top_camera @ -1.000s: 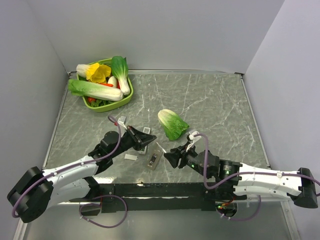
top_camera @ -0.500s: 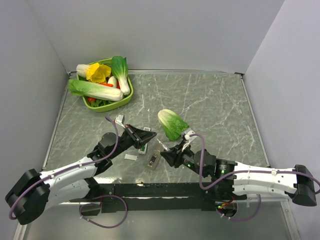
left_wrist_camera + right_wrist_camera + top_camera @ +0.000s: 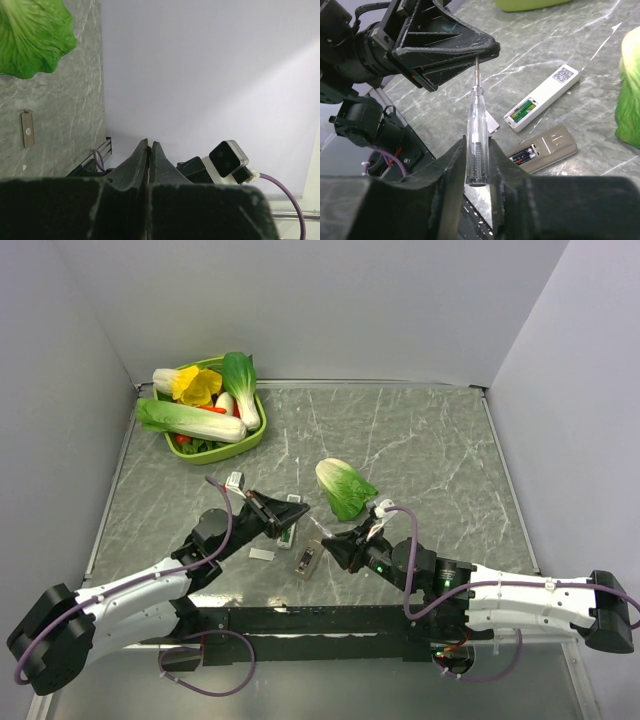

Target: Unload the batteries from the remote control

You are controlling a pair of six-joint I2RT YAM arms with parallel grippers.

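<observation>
The white remote control lies face down on the table with its compartment open, and a green battery shows inside. It lies under my left gripper in the top view. My left gripper is shut and hovers above it; it also shows in the right wrist view. My right gripper is shut on a clear-handled screwdriver. The screwdriver's metal tip reaches the left gripper's fingertips. A small plain white panel lies beside the remote.
A grey remote with dark batteries in its open compartment lies near the white one. A cabbage half lies just behind. A green basket of vegetables stands at the back left. A small tan flat piece lies on the table.
My right gripper has moved left and forward with the screwdriver, bringing its tip up to the left gripper. The left arm has shifted slightly.
</observation>
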